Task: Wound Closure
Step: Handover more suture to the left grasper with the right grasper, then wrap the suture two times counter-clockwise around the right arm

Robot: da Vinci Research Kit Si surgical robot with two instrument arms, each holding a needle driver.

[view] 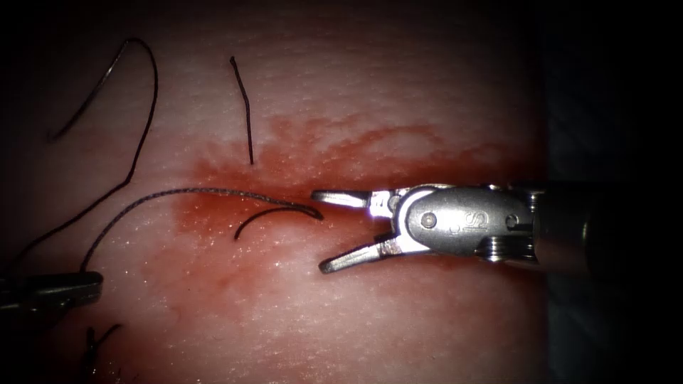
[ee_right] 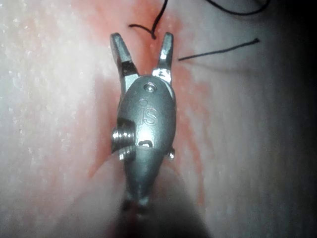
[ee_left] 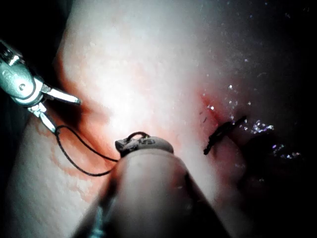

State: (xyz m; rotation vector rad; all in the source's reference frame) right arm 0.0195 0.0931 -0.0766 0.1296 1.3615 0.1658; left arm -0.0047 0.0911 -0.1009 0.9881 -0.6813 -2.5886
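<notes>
Right tool (view: 319, 231) agape, empty, left tool (view: 50, 290) holding thread (view: 142, 202)

Red fluid (view: 206, 222) seen pooled mid-view, smeared rightward and downward. Short cut end (view: 247, 107) laid near-upright above, lower tip touching stain.

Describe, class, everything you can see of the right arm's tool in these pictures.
The right arm's tool is a shiny metal needle driver on a dark shaft, entering from the right. A rounded wrist body with rivets and a stamped mark carries two slim jaws, spread wide open and holding nothing. It hovers over the red-stained tissue, tips pointing left at the cut. A bend of the dark thread lies just beyond its upper jaw tip; touching cannot be judged.
</notes>
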